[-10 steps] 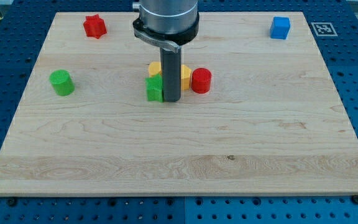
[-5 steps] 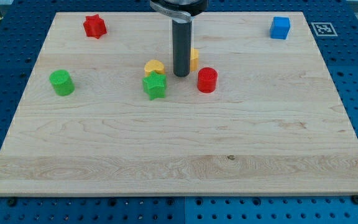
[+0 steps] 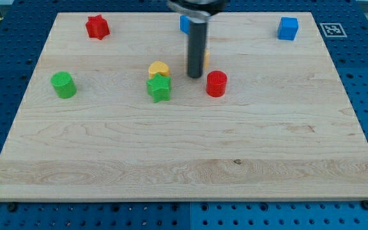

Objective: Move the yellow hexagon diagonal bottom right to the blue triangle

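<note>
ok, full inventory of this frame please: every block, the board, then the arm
red star: 1, red, top left
blue block: 1, blue, top centre, partly hidden by rod, shape unclear
blue cube: 1, blue, top right
green cylinder: 1, green, left
yellow heart: 1, yellow, centre, just above green star
green star: 1, green, centre
yellow block: 1, yellow, mostly hidden behind rod
red cylinder: 1, red, right of my tip
board: 1, light wood
my tip: 1, dark rod, between yellow heart and red cylinder
</note>
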Robot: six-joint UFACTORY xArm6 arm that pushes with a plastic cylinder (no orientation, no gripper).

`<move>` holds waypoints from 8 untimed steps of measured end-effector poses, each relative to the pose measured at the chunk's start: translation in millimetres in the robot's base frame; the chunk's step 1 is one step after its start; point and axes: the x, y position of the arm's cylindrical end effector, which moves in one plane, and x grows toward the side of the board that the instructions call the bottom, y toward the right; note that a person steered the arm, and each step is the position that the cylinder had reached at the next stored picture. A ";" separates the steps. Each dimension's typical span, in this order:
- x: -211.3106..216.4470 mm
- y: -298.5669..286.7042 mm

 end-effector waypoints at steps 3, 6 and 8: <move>-19.8 25.3; -19.8 25.3; -19.8 26.4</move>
